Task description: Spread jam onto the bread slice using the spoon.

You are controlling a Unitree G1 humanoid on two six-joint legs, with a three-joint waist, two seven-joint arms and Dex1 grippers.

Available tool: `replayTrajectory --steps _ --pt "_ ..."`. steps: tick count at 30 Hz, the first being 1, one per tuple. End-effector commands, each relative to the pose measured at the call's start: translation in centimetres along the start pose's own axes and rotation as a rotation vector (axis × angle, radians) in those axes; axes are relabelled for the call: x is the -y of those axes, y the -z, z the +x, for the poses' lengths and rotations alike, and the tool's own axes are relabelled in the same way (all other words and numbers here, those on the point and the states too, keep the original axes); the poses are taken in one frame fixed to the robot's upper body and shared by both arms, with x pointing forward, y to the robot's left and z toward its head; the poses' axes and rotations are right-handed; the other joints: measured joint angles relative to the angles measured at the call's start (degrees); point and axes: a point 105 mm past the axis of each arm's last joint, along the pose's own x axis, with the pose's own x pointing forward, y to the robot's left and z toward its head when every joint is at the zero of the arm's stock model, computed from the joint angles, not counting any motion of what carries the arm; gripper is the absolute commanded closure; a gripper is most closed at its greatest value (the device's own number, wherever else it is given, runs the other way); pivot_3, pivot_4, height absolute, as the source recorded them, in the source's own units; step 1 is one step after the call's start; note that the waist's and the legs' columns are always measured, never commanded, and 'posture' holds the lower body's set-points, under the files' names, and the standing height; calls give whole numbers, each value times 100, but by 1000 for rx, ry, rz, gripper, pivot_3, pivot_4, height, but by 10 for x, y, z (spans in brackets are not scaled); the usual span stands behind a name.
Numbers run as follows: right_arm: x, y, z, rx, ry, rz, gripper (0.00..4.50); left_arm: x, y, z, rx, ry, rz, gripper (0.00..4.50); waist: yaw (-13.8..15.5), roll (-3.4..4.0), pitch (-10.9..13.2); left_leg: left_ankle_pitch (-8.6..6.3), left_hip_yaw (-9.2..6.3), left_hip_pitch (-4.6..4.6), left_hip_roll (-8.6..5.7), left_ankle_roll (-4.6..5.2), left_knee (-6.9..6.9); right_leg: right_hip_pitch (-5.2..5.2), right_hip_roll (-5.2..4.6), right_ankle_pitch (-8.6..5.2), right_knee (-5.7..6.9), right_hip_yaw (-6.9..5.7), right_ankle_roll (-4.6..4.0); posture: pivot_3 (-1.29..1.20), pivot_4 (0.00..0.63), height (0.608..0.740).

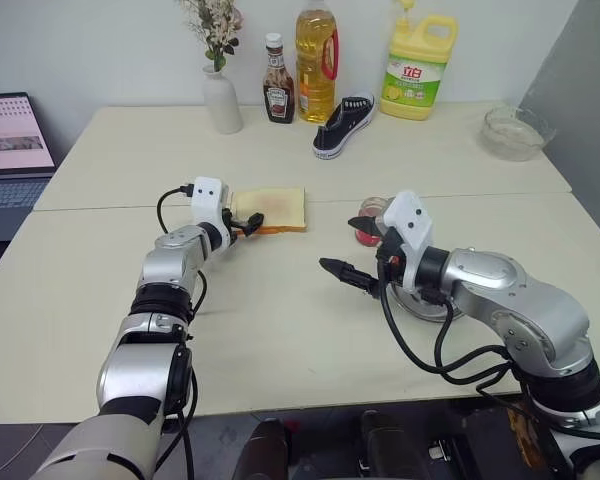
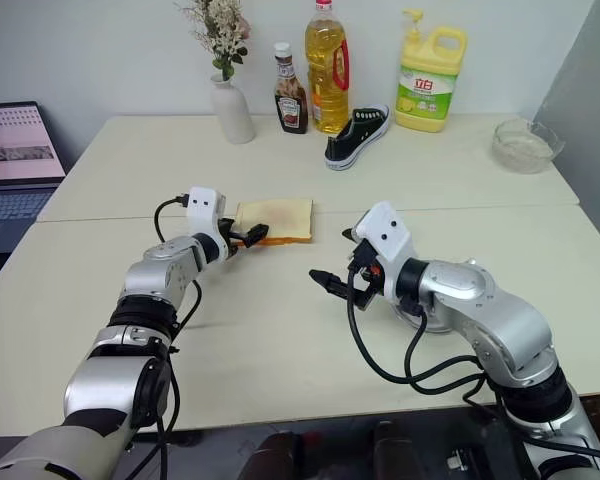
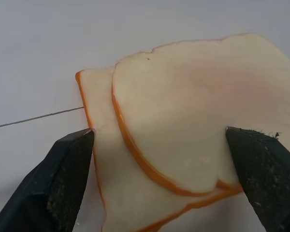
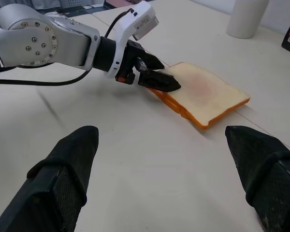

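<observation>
Two bread slices lie stacked on the table. The upper slice (image 3: 198, 111) has a faint brownish centre. The paler bread slice (image 3: 102, 164) juts out beneath it. My left gripper (image 1: 248, 226) is open at the stack's near edge, its fingers on either side of the slices' corner. My right gripper (image 1: 352, 247) is open above the table to the right of the bread, pointing toward it. The jam (image 1: 372, 210) in its small glass jar stands just behind the right gripper, partly hidden. The spoon is hidden.
A round steel dish (image 1: 430, 308) sits under my right wrist. Along the back stand a white vase (image 1: 222, 100), ketchup bottle (image 1: 278, 92), oil bottle (image 1: 316, 65), black shoe (image 1: 342, 125), yellow detergent jug (image 1: 417, 68) and glass bowl (image 1: 515, 132). A laptop (image 1: 10, 140) stands at the far left.
</observation>
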Motion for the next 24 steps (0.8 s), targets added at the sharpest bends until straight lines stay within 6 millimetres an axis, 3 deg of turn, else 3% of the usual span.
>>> replayTrajectory --steps 1,3,18,24 --pt "-2 -14 0 50 2 -36 36 3 -6 3 11 18 11 0 0 0 0 0 -1 2 -1 0 0 1 0 0 0 0 0 0 150 740" --pt "-1 -14 1 51 7 -38 36 9 -10 5 32 45 2 0 5 -1 0 1 -2 3 -2 0 2 2 1 0 3 -1 0 0 150 740" --pt "6 -14 -2 56 35 -23 0 22 -19 10 42 125 54 4496 6 -1 -1 2 -7 3 -12 -1 4 3 0 1 6 -3 0 0 150 740" --pt "10 -12 -8 48 45 -26 0 40 -29 -3 32 303 59 4496 5 -1 -1 3 -8 1 -13 -1 4 2 0 1 7 -3 0 0 150 740"
